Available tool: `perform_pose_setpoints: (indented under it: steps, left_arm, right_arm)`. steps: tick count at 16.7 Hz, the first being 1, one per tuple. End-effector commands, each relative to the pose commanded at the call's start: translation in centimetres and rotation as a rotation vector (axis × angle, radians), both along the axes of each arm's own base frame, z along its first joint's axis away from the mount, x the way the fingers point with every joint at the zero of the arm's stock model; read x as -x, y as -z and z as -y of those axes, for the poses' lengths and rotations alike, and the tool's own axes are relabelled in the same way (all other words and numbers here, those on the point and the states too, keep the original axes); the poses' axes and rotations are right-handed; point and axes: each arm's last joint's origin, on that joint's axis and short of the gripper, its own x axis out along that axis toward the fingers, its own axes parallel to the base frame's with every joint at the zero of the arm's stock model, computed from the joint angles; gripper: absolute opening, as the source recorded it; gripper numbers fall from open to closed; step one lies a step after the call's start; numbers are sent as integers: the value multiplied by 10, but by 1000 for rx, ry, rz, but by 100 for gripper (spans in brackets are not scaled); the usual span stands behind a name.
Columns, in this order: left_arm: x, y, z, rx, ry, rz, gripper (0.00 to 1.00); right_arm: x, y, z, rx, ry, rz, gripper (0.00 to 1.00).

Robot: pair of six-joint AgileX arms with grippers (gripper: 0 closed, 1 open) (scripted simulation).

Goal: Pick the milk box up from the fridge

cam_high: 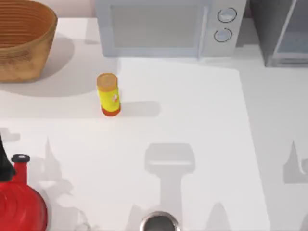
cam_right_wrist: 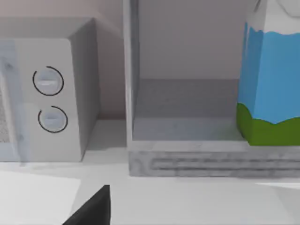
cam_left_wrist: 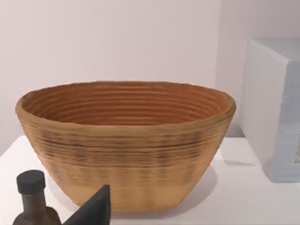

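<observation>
Right wrist view: milk box point(cam_right_wrist: 269, 84) inside fridge point(cam_right_wrist: 187, 154).

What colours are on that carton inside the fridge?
The milk box is blue above, green at the base; the right wrist view shows it best.

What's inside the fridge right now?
The milk box stands upright on the fridge floor, at one side. The shelf beside it looks bare; whatever lies past the carton is out of frame.

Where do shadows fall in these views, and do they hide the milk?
Top view: the canister casts a shadow toward the right, and arm-shaped shadows lie on the table. Right wrist view: the milk box stands evenly lit in the fridge, unshadowed.
</observation>
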Motion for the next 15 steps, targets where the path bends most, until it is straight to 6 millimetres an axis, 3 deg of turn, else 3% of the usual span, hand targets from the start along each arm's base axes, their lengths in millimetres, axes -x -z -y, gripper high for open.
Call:
perform_pose_setpoints:
  steps: [8,12,15]
  left_arm:
    - [0,0,0,0,0,0,100]
    - [0,0,0,0,0,0,100]
    - [0,0,0,0,0,0,100]
  right_arm:
    - [-13,-16,7,9,1,43,100]
    - [-38,-24,21,18,4,54,100]
    - [-61,-14,37,12,5,19,100]
